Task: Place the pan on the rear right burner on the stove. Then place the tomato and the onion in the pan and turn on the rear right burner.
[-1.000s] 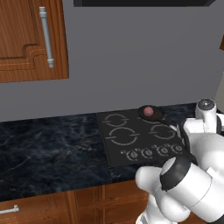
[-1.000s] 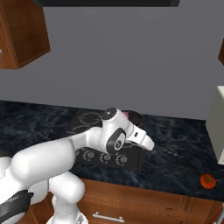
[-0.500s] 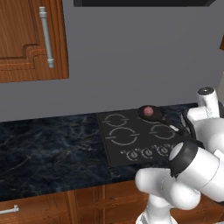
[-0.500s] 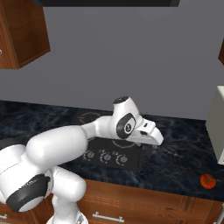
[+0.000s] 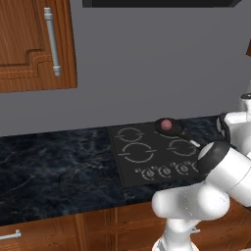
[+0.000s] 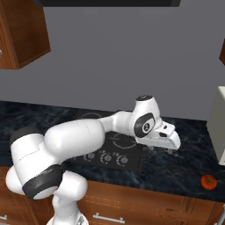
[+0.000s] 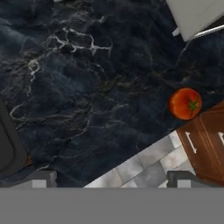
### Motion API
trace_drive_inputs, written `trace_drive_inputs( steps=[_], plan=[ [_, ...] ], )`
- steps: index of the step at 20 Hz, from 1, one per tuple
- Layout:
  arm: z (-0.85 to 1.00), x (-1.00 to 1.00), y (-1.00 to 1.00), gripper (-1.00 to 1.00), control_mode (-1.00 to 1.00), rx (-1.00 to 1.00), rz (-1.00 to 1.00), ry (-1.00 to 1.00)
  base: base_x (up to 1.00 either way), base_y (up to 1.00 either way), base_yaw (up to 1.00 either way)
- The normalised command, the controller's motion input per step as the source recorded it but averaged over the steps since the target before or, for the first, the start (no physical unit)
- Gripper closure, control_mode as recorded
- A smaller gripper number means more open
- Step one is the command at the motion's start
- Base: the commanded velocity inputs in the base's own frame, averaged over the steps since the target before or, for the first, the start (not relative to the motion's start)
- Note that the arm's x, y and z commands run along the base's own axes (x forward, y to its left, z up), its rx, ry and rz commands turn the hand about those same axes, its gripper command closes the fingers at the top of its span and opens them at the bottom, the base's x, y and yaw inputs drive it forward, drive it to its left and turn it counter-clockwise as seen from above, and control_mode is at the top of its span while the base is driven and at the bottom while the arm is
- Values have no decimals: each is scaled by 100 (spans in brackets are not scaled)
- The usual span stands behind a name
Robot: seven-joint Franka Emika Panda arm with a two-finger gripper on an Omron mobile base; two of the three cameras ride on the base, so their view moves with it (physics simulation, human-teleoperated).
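The black pan [image 5: 177,131] sits at the rear right of the stove [image 5: 147,164], covering the rear right burner, its thin handle pointing to the front right. The pinkish-purple onion [image 5: 166,124] lies inside the pan. The orange-red tomato [image 6: 209,182] rests on the dark counter near its front edge, far right of the stove. My gripper [image 6: 161,147] hovers over the counter just right of the stove, open, with nothing between its fingers. In the hand view the tomato [image 7: 185,103] lies ahead and to the right of my gripper [image 7: 113,178].
A row of knobs [image 5: 164,171] lines the stove's front. A white appliance [image 6: 219,127] stands at the counter's right end, close behind the tomato, also seen as the white appliance [image 7: 197,15]. The counter edge, drawer fronts [image 7: 205,144] and tiled floor [image 7: 144,168] lie just past the tomato.
My arm has swung to the right, off the stove and out over the counter toward the tomato. The gripper stays open. Pan and onion have not moved.
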Motion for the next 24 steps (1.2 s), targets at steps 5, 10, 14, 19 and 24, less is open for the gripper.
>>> trace_drive_inputs(
  steps=[5,10,14,19,24],
  plan=[
    [2,-38,-19,-100,-100,16,0,-10,0,0,0],
    [6,-55,0,-100,-100,5,2,-14,0,0,0],
    [0,-51,1,-100,-100,0,4,-18,0,0,0],
    [0,-2,0,-100,-100,-2,0,-5,0,0,0],
    [0,0,0,-100,-100,-5,0,0,0,0,0]
  ],
)
